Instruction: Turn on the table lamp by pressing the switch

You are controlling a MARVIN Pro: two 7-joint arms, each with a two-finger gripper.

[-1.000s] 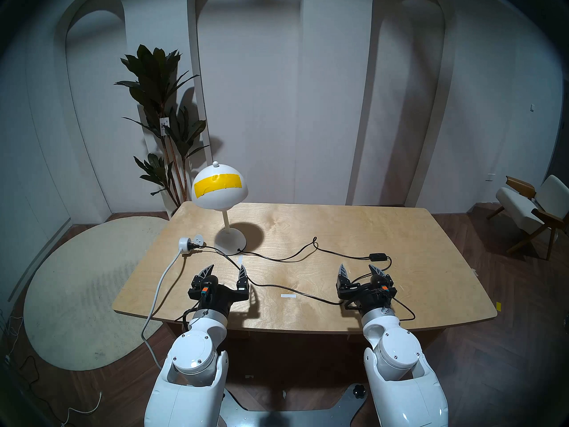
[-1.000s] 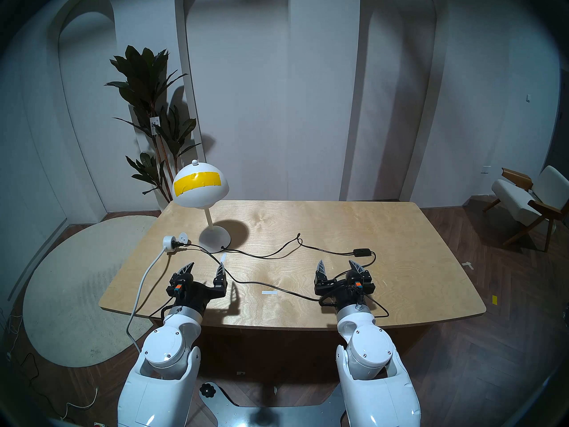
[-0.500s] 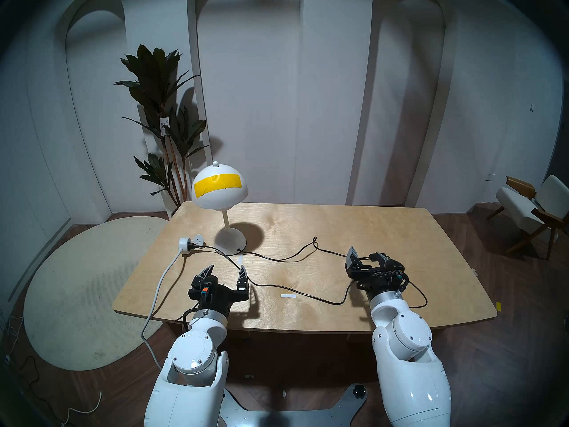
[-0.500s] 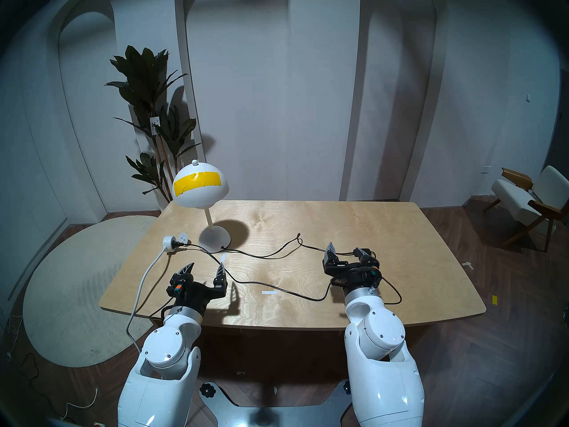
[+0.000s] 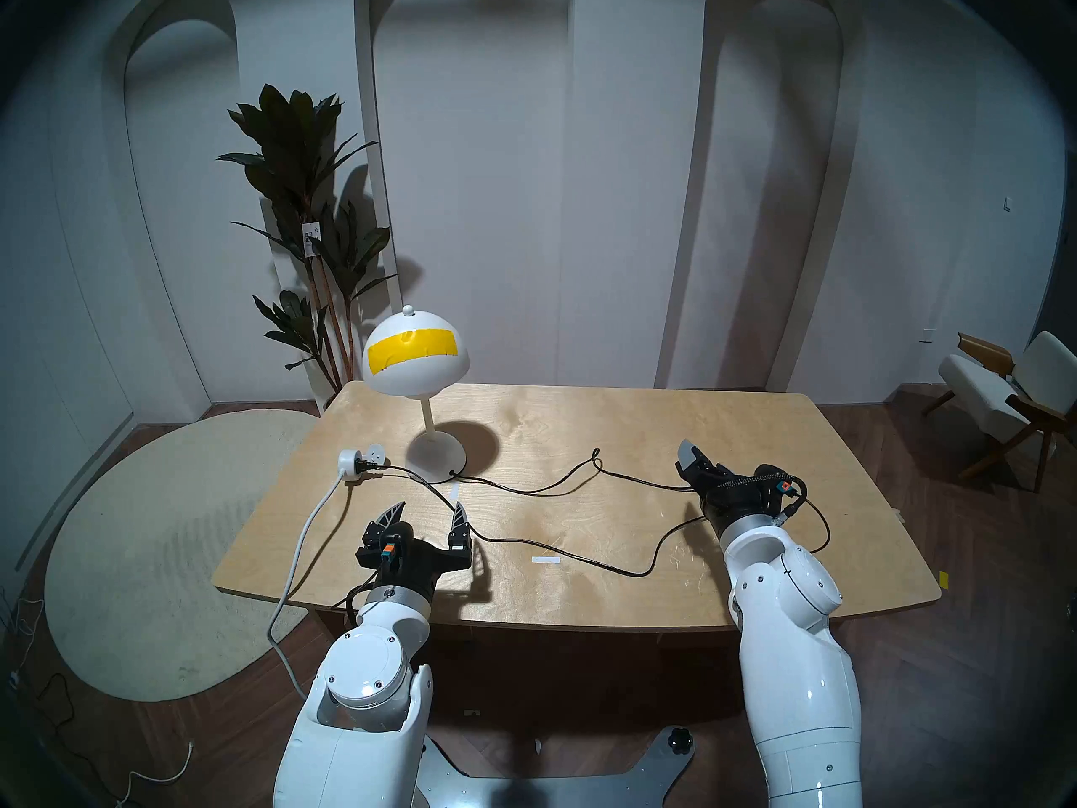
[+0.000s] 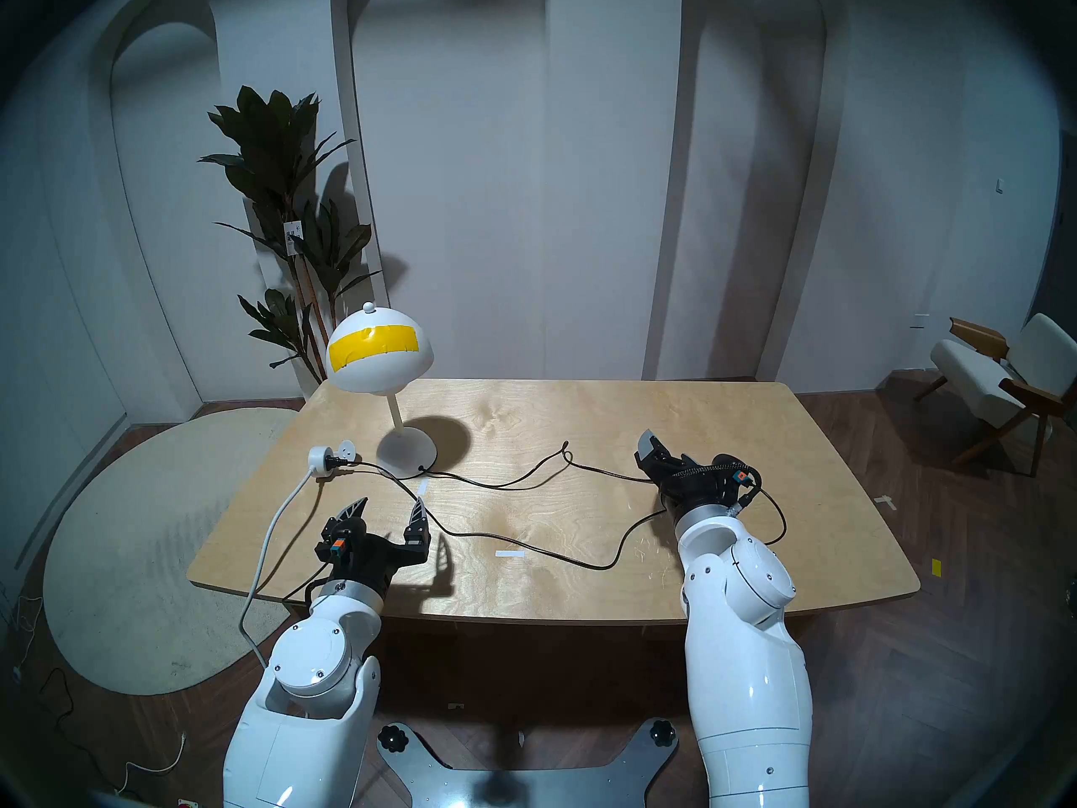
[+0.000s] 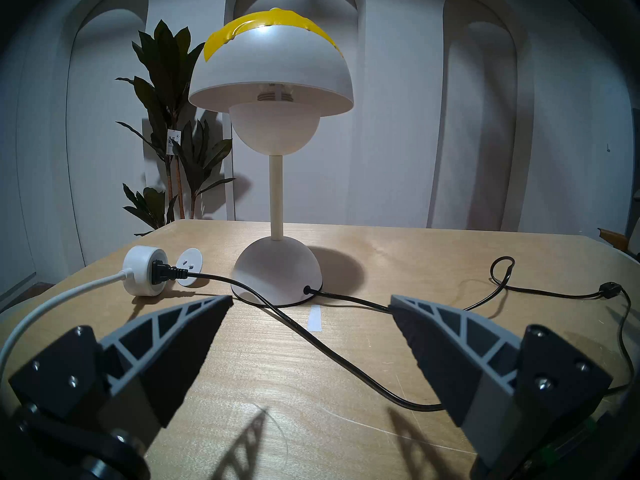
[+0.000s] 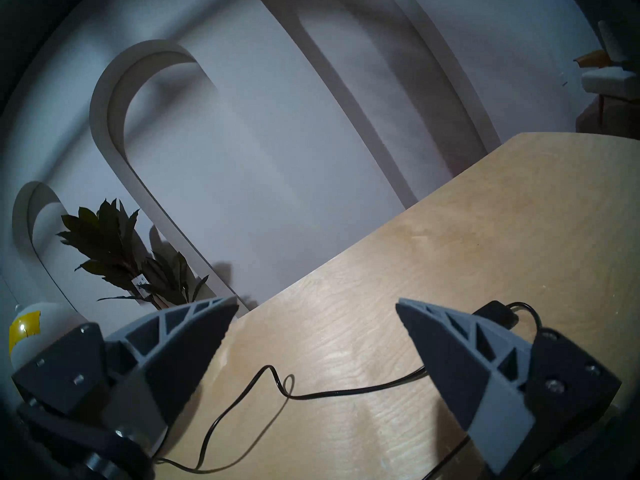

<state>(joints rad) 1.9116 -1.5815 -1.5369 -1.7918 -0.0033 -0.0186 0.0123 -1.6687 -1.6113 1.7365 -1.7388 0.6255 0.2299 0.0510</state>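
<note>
Lamp (image 5: 416, 355) upright, stem vertical, cord trailing rightward.

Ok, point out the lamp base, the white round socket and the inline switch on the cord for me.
lamp base (image 7: 277, 271): left wrist view, front of the white dome.
white round socket (image 7: 140, 274): left wrist view, its side wall left of the black plug.
inline switch (image 8: 496, 313): right wrist view, black housing showing behind the right finger.

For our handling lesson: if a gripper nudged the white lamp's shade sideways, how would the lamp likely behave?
The table lamp probably tips easily: wide shade on a thin stem over a smaller base. Its black cord lies loose and looped, so likely floppy, offering little restraint.
</note>
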